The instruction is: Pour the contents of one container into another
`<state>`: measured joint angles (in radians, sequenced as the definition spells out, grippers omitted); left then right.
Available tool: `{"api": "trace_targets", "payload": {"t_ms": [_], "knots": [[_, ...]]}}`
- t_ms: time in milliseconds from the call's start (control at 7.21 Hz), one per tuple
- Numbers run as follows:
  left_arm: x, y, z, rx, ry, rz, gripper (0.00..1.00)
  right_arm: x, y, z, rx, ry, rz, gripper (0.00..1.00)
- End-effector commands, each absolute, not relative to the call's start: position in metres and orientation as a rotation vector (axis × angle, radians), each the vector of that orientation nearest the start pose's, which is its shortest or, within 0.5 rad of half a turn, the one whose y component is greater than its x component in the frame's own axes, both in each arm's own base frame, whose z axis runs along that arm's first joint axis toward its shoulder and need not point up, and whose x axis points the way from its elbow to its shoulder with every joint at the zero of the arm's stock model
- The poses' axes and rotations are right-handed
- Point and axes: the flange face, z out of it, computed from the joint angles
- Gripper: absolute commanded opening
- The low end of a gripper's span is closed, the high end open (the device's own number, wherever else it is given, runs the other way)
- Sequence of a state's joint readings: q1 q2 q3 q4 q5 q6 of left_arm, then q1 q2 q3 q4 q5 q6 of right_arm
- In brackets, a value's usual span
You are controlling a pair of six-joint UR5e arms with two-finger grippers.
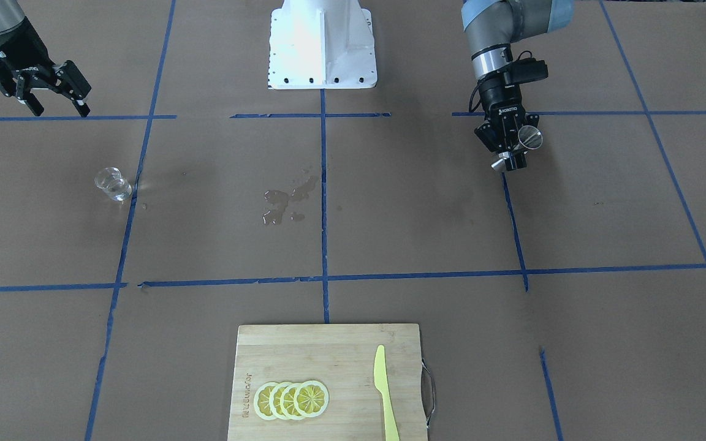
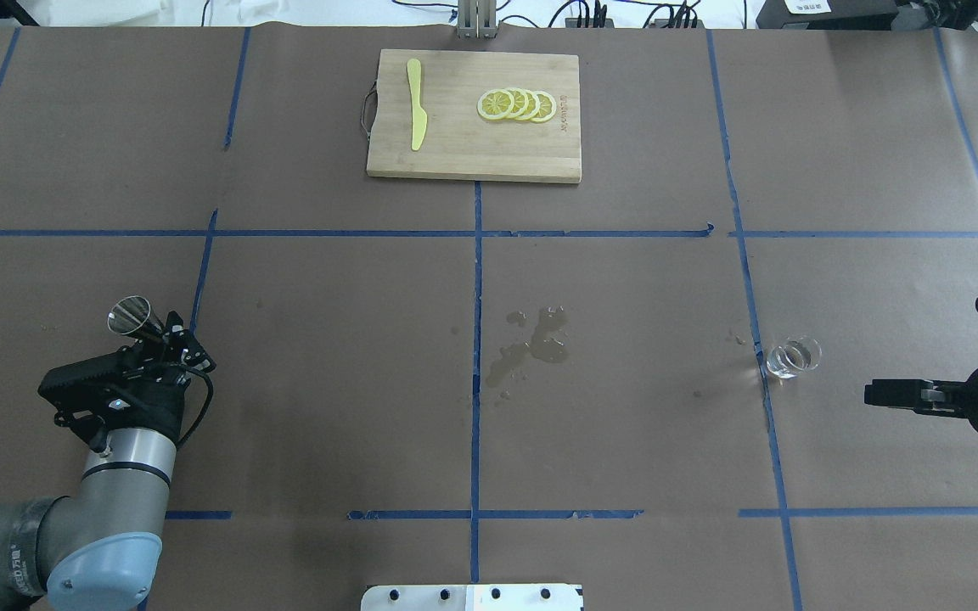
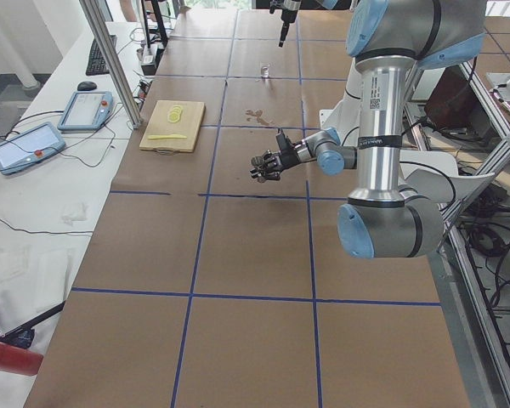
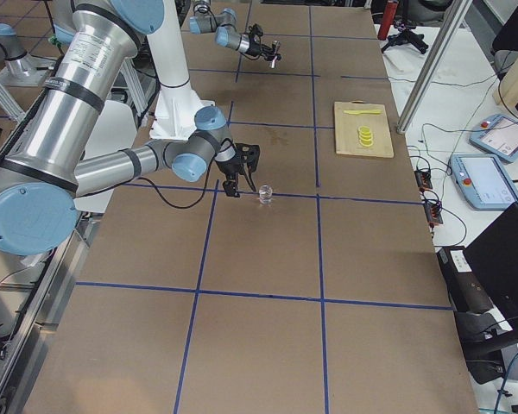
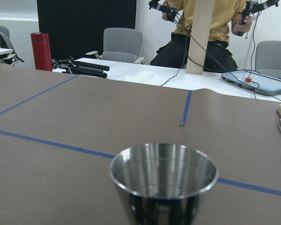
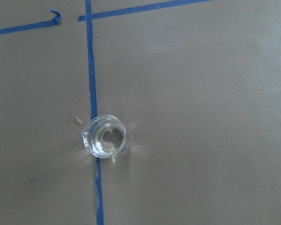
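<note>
Left gripper (image 2: 160,336) clamped on jigger (image 2: 131,315), held aloft at left | right gripper (image 1: 60,110) spread, empty, near glass cup (image 1: 113,184) standing at right | puddle (image 1: 282,202) mid-table | cup ungrasped: pouring judged not yet done.

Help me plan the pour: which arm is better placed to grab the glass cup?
Right. The right claw is open, empty and near the glass cup; the left claw holds the jigger far across the table.

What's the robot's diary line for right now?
left fingers: shut on shiny steel hourglass jigger, lifted | right fingers: open, empty | small clear glass cup: standing on table | puddle: central
</note>
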<state>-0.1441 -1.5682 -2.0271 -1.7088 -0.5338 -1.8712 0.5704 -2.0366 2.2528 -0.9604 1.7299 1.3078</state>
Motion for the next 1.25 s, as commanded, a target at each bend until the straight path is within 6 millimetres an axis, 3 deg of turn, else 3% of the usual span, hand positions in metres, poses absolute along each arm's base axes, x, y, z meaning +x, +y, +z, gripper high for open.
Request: {"api": "trace_targets", "payload": {"t_ms": [0, 277, 555, 694, 971, 1110], "knots": [[0.429, -0.297, 0.334, 0.998, 0.691, -0.700, 0.00, -0.247, -0.263, 0.453, 0.342, -0.756, 0.238, 1.00], [0.418, -0.305, 0.315, 1.025, 0.676, -0.661, 0.00, -0.266, -0.255, 0.450, 0.477, -0.731, 0.277, 1.00], [0.415, -0.303, 0.303, 1.037, 0.729, -0.629, 0.00, -0.268, -0.257, 0.453, 0.562, -0.700, 0.295, 1.00], [0.420, -0.301, 0.284, 1.053, 0.811, -0.616, 0.00, -0.269, -0.257, 0.452, 0.567, -0.701, 0.295, 1.00], [0.446, -0.306, 0.279, 1.072, 0.844, -0.599, 0.00, -0.275, -0.252, 0.450, 0.568, -0.713, 0.305, 1.00], [0.447, -0.306, 0.281, 1.098, 0.804, -0.542, 0.00, -0.277, -0.251, 0.450, 0.575, -0.715, 0.302, 1.00]]}}
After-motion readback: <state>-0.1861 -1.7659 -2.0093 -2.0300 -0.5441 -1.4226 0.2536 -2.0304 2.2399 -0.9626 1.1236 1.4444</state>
